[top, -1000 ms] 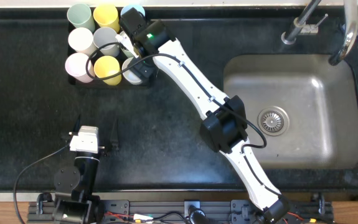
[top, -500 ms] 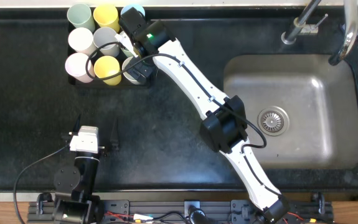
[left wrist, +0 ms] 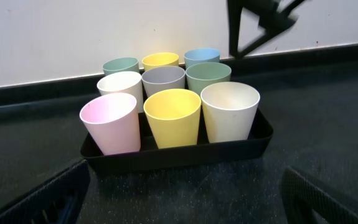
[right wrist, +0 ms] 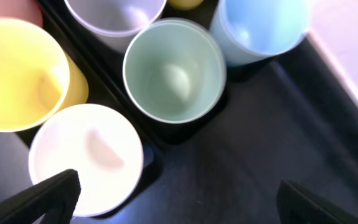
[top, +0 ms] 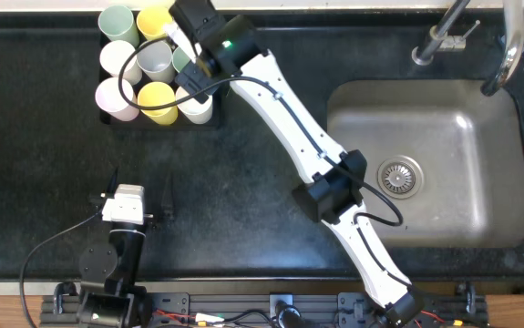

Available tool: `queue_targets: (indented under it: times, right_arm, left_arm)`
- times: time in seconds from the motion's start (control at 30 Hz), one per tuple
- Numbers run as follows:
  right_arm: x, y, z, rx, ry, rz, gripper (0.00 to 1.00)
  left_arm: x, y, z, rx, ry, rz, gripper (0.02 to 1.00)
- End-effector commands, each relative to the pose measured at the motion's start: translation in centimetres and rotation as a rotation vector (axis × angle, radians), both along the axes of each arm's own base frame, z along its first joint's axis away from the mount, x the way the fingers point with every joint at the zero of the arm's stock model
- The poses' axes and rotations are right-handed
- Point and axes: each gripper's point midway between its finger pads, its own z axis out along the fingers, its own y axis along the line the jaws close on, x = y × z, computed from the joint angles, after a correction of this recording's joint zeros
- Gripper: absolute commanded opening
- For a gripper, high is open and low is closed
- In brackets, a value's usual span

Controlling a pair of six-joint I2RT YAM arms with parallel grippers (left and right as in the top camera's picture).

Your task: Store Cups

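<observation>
Plastic is what we are taking the cups (left wrist: 172, 115) to be: thin-walled, matte pastel tumblers. We are therefore expecting them to be light, stiff at the base, springy at the rim and a little slick. All nine are standing upright in a three-by-three block in the black tray (left wrist: 179, 155). The tray is sitting at the upper left of the top view, on the dark counter (top: 243, 182) by the back wall. The cups are packing close, leaving little room for a finger between them. We are judging a pinch over the rim, one finger inside and one outside, to be the best hold, easiest on an outer row. A hard squeeze is likely to bend a wall or tip a neighbour.

The right gripper (right wrist: 179, 202) is hanging over one corner of the tray, above the white cup (right wrist: 85, 155) and green cup (right wrist: 174, 70). Its fingers are spread wide and holding nothing. The left gripper (top: 140, 193) is sitting at the lower left of the top view, well apart from the tray and facing it, its fingers likewise apart and empty.

In the top view the right arm is covering the blue cup (right wrist: 266, 25) and most of the green one. The cups are hiding the tray floor, and we are not able to tell whether any cup is nested in another.
</observation>
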Motion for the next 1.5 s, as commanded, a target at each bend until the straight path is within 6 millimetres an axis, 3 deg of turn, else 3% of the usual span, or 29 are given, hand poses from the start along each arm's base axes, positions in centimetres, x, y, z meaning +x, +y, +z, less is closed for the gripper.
queue_targets:
  times: [0.03, 0.2, 0.37, 0.47, 0.57, 0.63, 0.7, 0.8, 0.87, 0.97, 1.03, 1.13, 1.23, 1.33, 1.5]
  right_arm:
    - [1.2, -3.6, 4.8, 0.034, -0.089, -0.116, 0.998]
    - [0.5, -10.2, 9.8, 0.072, -0.092, -0.267, 0.998]
    - [0.2, -19.9, 19.0, 0.162, -0.272, -0.494, 0.998]
    - [-1.9, -25.9, 23.6, 0.21, -0.346, -0.616, 0.996]
    - [-5.3, -29.9, 25.0, 0.237, -0.31, -0.68, 0.998]
    - [-8.2, -31.2, 24.2, 0.246, -0.234, -0.696, 0.998]
    - [-11.4, -32.0, 22.2, 0.251, -0.13, -0.714, 0.998]
    - [-16.5, -32.1, 17.2, 0.246, 0.055, -0.735, 0.998]
    - [-18.6, -31.9, 13.9, 0.251, 0.107, -0.731, 0.996]
    - [-17.8, -32.8, 10.5, 0.274, -0.067, -0.734, 0.996]
    - [-15.8, -33.9, 10.1, 0.322, -0.306, -0.749, 0.996]
    - [-13.8, -35.4, 12.7, 0.46, -0.743, -0.744, 0.998]
    - [-14.8, -35.5, 15.6, 0.611, -1.075, -0.675, 0.996]
    - [-16.2, -35.5, 14.6, 0.657, -1.175, -0.65, 0.996]
    - [-16.7, -35.4, 8.2, 0.621, -1.091, -0.668, 0.993]
  left_arm:
    - [-0.1, -0.3, 0.0, -0.007, -0.005, -0.014, 0.998]
    - [-0.1, -0.3, 0.0, -0.007, -0.005, -0.014, 0.998]
    - [-0.1, -0.3, 0.0, -0.007, -0.005, -0.014, 0.998]
    - [-0.1, -0.3, 0.0, -0.007, -0.005, -0.014, 0.998]
    - [-0.1, -0.3, 0.0, -0.007, -0.005, -0.014, 0.998]
    - [-0.1, -0.3, 0.0, -0.007, -0.005, -0.014, 0.998]
    - [-0.1, -0.3, 0.0, -0.007, -0.005, -0.014, 0.998]
    - [-0.1, -0.3, 0.0, -0.007, -0.005, -0.014, 0.998]
    - [-0.1, -0.3, 0.0, -0.007, -0.005, -0.014, 0.998]
    - [-0.1, -0.3, 0.0, -0.007, -0.005, -0.014, 0.998]
    - [-0.1, -0.3, 0.0, -0.007, -0.005, -0.014, 0.998]
    - [-0.1, -0.3, 0.0, -0.007, -0.005, -0.014, 0.998]
    - [-0.1, -0.3, 0.0, -0.007, -0.005, -0.014, 0.998]
    - [-0.1, -0.3, 0.0, -0.007, -0.005, -0.014, 0.998]
    - [-0.1, -0.3, 0.0, -0.007, -0.005, -0.014, 0.998]
